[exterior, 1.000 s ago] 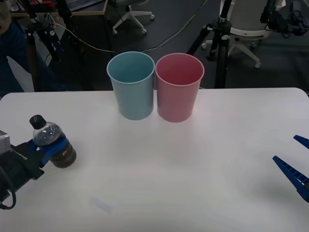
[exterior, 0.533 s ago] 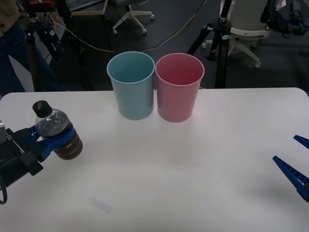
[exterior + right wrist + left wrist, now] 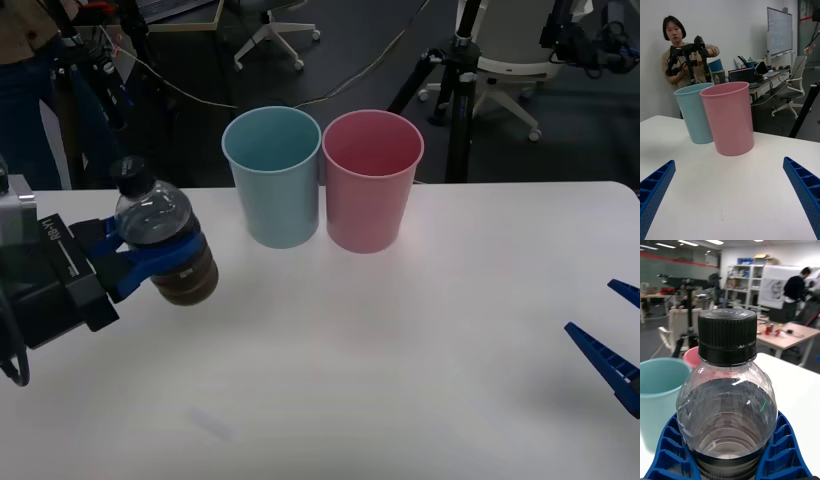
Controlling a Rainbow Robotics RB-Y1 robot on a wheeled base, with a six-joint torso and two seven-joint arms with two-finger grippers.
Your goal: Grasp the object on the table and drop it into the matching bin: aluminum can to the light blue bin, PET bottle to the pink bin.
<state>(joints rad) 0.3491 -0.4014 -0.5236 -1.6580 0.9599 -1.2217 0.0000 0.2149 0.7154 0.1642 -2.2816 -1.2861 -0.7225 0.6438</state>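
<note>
- The left claw (image 3: 150,262) is squeezing the PET bottle (image 3: 165,245) around its middle and holding it up above the left side of the desk (image 3: 420,330).
- The bottle is sitting nearly upright, a little tilted, with its black cap on top.
- The right claw (image 3: 615,340) is waiting wide open at the near right edge of the desk, holding nothing.
- The pink bin (image 3: 370,180) is standing at the far side of the desk, touching or almost touching the light blue bin (image 3: 273,175) on its left.
- To do this step well, I think the claw should be lifting the bottle higher than both rims, passing over the blue bin, and letting go only right above the pink one.
- The bottom of the bottle is easy to see below the blue fingers (image 3: 784,450).
- The left arm is cut off at the picture edge.
</note>
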